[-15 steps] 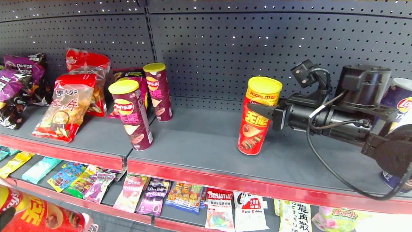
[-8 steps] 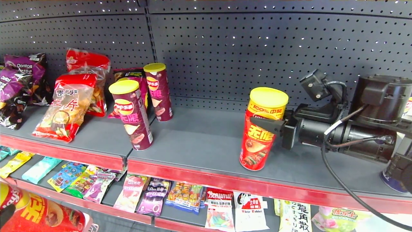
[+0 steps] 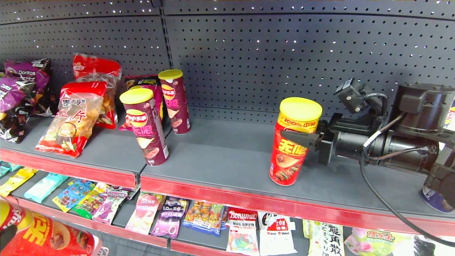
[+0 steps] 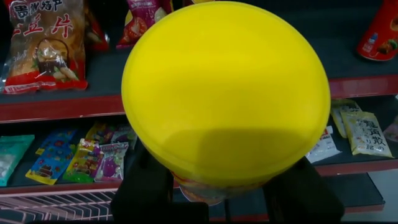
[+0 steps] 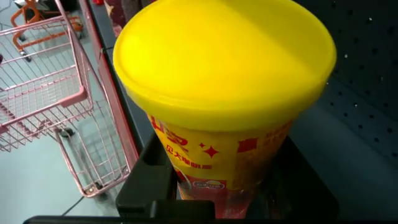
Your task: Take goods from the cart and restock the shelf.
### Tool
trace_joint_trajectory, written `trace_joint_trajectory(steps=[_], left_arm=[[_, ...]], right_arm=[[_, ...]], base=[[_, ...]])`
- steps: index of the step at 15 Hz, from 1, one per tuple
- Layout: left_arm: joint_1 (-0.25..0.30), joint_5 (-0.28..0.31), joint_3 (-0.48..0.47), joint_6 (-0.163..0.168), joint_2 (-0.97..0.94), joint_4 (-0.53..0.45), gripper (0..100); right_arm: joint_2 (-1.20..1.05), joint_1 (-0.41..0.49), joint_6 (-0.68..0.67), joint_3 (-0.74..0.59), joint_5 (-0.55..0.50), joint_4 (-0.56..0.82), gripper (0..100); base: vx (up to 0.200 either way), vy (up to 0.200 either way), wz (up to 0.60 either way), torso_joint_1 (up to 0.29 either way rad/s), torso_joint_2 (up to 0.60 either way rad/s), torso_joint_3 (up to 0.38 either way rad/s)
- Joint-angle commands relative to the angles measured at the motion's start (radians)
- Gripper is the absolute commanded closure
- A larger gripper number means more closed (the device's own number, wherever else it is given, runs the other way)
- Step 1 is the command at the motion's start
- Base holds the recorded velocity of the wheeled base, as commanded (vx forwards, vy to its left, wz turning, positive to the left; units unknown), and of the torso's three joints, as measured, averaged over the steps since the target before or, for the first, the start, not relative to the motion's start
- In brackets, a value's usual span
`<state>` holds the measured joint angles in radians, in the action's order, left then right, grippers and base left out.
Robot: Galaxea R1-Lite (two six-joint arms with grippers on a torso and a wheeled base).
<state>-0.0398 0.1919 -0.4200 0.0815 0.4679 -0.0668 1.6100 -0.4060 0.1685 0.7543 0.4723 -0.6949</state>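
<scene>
A: Why does the shelf have that bare stretch in the middle?
B: It looks like the slot to fill. The snack bags and purple cans stand to the left, so the right arm sets its red can in the gap, close to the near lip.
A: And the cart?
B: It stands on the floor off the shelf's near side, and is likely where the goods come from.
A: How is the red can held?
B: The right hand clamps it from the right, just under the yellow lid, with its jaws closed on the body. That high side grip leaves the base free to meet the board. The base is at the board or just above it; it is not possible to tell which.
A: And the other arm?
B: The left hand grips a second red can, low at the near left and below the top board. It is probably next in turn.
A: What differs from a second ago?
B: The red can has come nearer the front edge and a little to the right. Its tilt is about the same as before. The bags and purple cans keep their places.
</scene>
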Motion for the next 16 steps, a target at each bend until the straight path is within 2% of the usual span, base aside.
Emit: trace_joint_trajectory(steps=[1, 16], left_arm=[[0.000, 0.000, 0.000, 0.000, -0.002, 0.001, 100], [0.000, 0.008, -0.005, 0.000, -0.020, -0.001, 100]], right_arm=[[0.007, 0.003, 0.003, -0.003, 0.005, 0.000, 100], [-0.016, -0.047, -0.003, -0.047, 0.006, 0.002, 100]], base=[[0.000, 0.000, 0.00, 0.000, 0.00, 0.000], [0.000, 0.000, 0.00, 0.000, 0.00, 0.000]])
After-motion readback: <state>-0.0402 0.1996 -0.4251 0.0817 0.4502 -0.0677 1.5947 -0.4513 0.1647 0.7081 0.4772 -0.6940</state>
